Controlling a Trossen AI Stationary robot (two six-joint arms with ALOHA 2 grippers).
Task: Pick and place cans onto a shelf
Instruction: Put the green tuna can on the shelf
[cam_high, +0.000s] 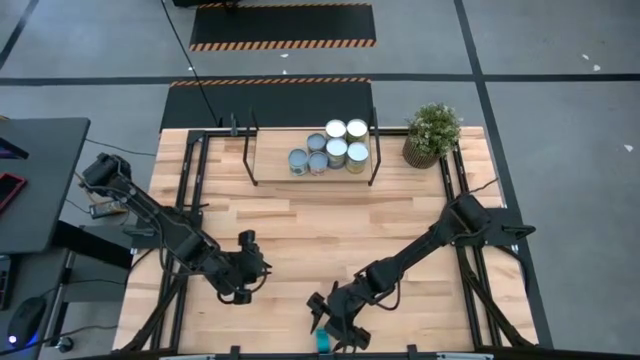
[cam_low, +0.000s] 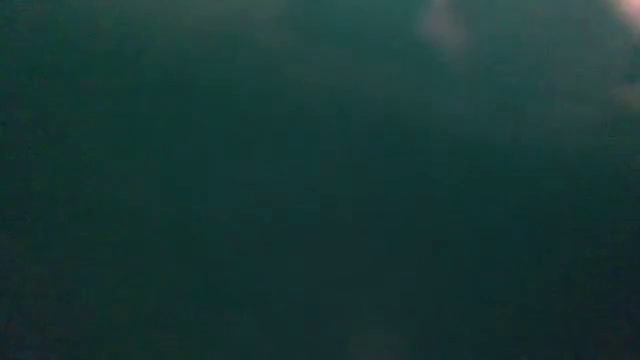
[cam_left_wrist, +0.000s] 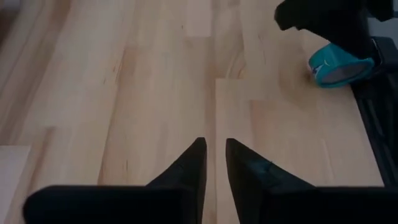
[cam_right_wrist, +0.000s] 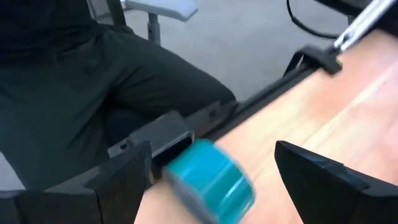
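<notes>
Teal and lying on its side at the table's (cam_high: 300, 230) near edge, the can (cam_right_wrist: 211, 180) is sitting between the right gripper's (cam_right_wrist: 211, 177) spread fingers, which should close squarely across its round body. Left gripper (cam_left_wrist: 216, 163) is waiting nearly closed, empty; seven silver cans (cam_high: 330, 148) are standing on the shelf (cam_high: 270, 160).

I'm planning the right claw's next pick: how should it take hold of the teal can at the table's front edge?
The teal can lies on its side at the table's front edge, between the open right claw fingers. Grip across its curved body, coming from above; its flat ends face sideways, so it could roll.
</notes>
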